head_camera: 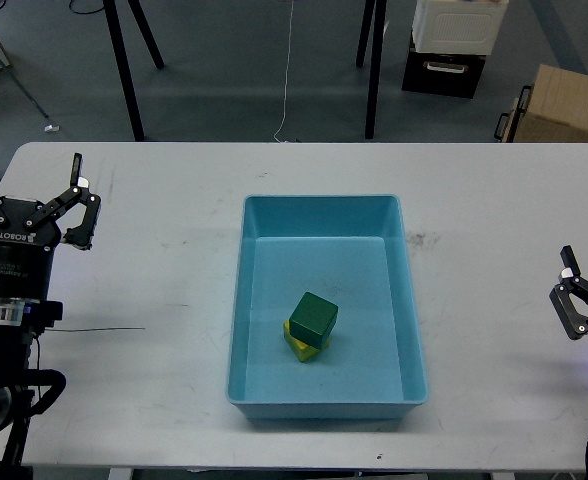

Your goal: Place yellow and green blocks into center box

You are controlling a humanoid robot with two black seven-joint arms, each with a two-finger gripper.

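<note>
Blocks: green block point(313, 318) sits atop the yellow block point(303, 348); both lie inside the center box point(324, 207), well apart from either gripper.
Left gripper point(50, 202): far end of the left arm, above the table's left part; fingers spread apart, nothing between them.
Left gripper body: black, with white lettering on its housing and a silver metal ring lower down.
Right gripper point(574, 300): low at the right edge of the view, only partly visible; I cannot tell whether its fingers are spread or pressed together.
Center box: light blue tray with sloping walls and a rolled rim, to the right of the left gripper and to the left of the right gripper, between the two.
Green block: dark green cube, tilted slightly, touching the yellow one beneath it, resting toward the nearer half of the tray floor.
Yellow block: mostly covered; only its near-left corner and edge show below the green one.
Table point(154, 260): pale grey surface bearing the tray, with faint scuffs and a thin dark line beside the left arm.
Beyond the table: black stand legs point(124, 70), a white cable on the floor, a dark crate point(444, 70) under a white unit, and a wooden cabinet point(564, 105) at far right.
</note>
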